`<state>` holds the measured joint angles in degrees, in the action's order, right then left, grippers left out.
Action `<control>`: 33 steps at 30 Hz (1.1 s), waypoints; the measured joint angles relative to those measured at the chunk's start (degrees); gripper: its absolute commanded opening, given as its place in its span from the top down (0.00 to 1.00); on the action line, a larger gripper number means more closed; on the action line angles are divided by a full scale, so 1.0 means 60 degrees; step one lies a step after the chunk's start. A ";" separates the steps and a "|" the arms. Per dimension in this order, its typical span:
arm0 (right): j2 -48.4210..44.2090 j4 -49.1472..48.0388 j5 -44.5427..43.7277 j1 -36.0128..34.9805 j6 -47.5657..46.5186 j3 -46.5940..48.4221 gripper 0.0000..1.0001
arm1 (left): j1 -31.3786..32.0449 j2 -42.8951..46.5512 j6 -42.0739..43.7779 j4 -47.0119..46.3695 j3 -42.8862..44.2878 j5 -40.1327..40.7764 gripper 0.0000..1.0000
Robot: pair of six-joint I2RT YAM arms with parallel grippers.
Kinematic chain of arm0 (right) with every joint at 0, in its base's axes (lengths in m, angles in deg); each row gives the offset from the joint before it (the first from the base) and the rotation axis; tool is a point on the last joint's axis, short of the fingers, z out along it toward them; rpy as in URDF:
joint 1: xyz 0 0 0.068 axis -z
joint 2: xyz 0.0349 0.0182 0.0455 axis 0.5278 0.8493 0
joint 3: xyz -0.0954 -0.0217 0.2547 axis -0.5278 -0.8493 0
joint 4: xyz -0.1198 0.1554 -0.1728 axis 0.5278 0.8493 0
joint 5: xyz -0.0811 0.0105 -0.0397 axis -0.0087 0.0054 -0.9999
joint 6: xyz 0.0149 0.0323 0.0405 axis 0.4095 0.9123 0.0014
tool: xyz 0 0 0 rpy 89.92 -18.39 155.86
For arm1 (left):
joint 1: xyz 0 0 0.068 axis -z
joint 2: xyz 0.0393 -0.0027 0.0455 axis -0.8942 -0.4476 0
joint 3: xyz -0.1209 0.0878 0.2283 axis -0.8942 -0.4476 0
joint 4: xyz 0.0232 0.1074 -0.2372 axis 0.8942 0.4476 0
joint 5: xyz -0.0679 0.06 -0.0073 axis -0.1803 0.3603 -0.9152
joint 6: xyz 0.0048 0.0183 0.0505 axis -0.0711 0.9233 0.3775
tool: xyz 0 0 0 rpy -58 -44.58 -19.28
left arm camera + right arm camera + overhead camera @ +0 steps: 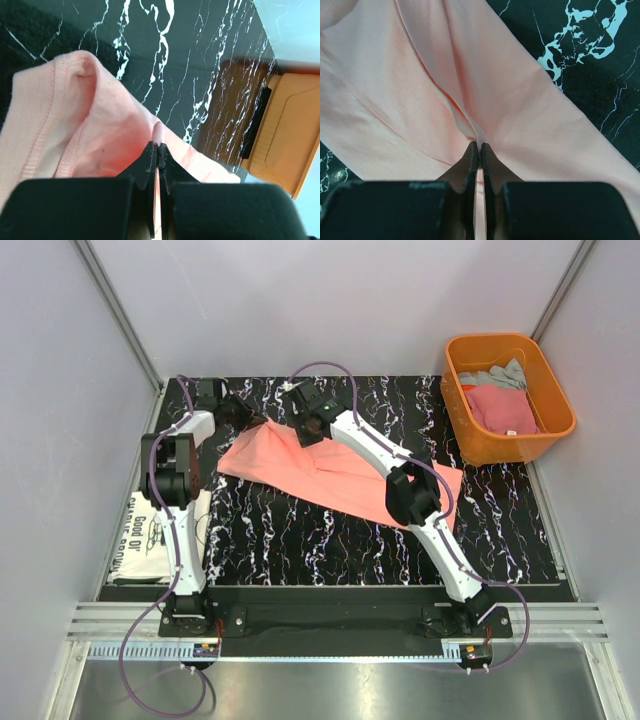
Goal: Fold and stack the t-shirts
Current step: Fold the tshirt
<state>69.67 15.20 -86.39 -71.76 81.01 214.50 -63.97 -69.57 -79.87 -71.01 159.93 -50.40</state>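
Blk marble table (300,540) w/ salmon tee (290,465), grey walls (300,300)

Salmon-pink t-shirt (290,465), black white-veined table (300,530)

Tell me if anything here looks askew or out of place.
The salmon-pink t-shirt lies slanted across the mat, creased into ridges where the left gripper and right gripper pinch it. Nothing looks spilled or damaged.
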 measured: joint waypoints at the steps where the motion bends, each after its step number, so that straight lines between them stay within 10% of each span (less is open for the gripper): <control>1: 0.0033 0.0004 0.0007 0.0029 0.0004 0.0011 1.00 | -0.0011 -0.0040 0.0000 0.0000 0.0047 -0.0007 1.00; 33: -0.0270 -0.0058 0.1308 0.0127 -0.0412 -0.0820 1.00 | -0.0138 0.0379 0.0816 0.1162 0.0277 -0.0299 0.79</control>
<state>68.05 14.85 -78.54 -70.99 78.54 209.58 -64.80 -67.30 -74.97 -64.04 161.59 -52.19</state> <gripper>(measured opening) 0.088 0.161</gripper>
